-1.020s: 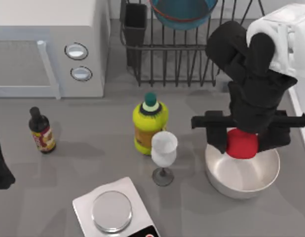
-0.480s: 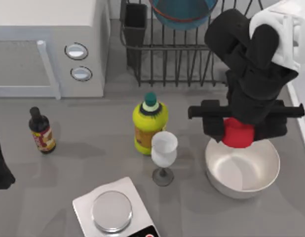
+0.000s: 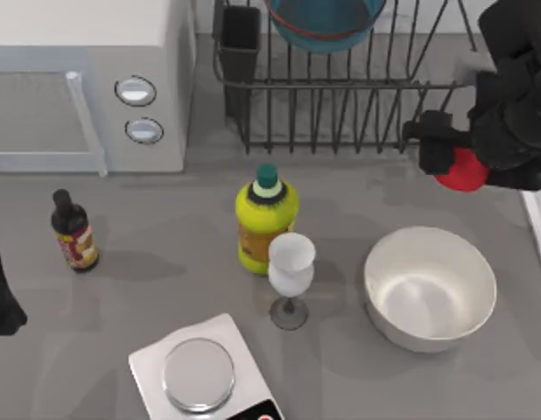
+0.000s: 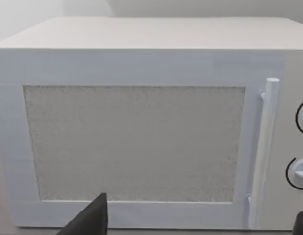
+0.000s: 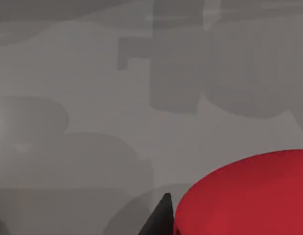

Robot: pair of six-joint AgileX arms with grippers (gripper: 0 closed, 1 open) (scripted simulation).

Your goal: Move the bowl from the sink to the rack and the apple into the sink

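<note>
My right gripper is shut on the red apple and holds it above the table, just off the front right corner of the black wire rack. In the right wrist view the apple is large beside one dark fingertip, over bare grey table. The teal-blue bowl with its reddish rim sits in the rack at the back. A pale rim of the sink runs along the right edge. My left arm is parked at the left edge, its gripper open and facing the microwave.
A plain white bowl stands at the front right. Mid-table are a yellow bottle and a wine glass. A scale is at the front, a small dark bottle at the left, and the microwave at the back left.
My right gripper has lifted the apple out of the white bowl and carried it back and to the right, up to the rack's front right corner. The left arm has not moved.
</note>
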